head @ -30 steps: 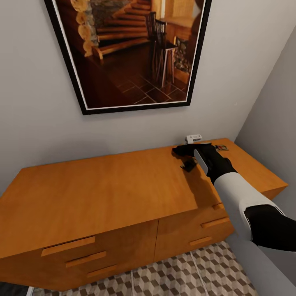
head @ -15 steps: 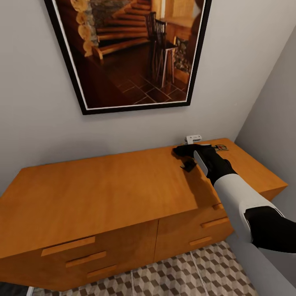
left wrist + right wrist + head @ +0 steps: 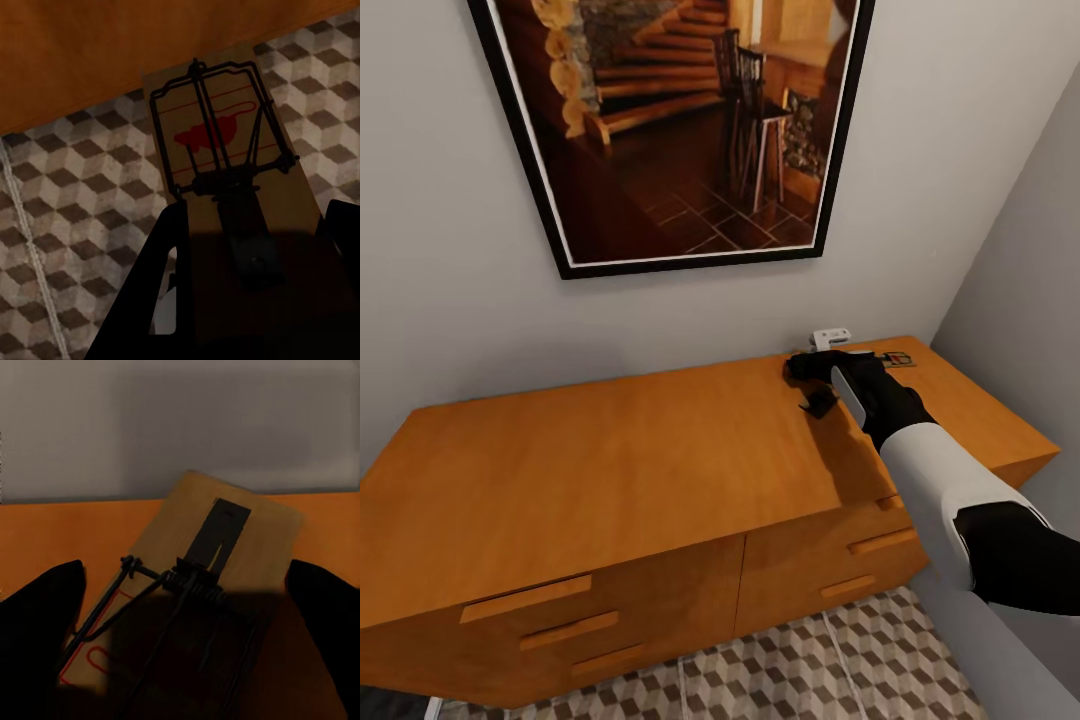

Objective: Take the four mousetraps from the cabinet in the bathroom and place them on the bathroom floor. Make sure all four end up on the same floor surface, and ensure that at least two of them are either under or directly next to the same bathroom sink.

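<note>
Mousetraps are split between both arms. One mousetrap (image 3: pixel 225 202) sits pinched between the left gripper's (image 3: pixel 251 285) dark fingers, hanging over the cube-patterned bathroom floor (image 3: pixel 67 217). A second trap (image 3: pixel 195 600) is tilted up off the orange cabinet (image 3: pixel 610 470) at its far right, near the wall, with the right gripper (image 3: pixel 815 380) over it, fingers (image 3: pixel 37 637) closed on either side. The pickup step looks in hand; next the fingers should lift the board away

White right forearm (image 3: pixel 935 475), black wrist and elbow.
</note>
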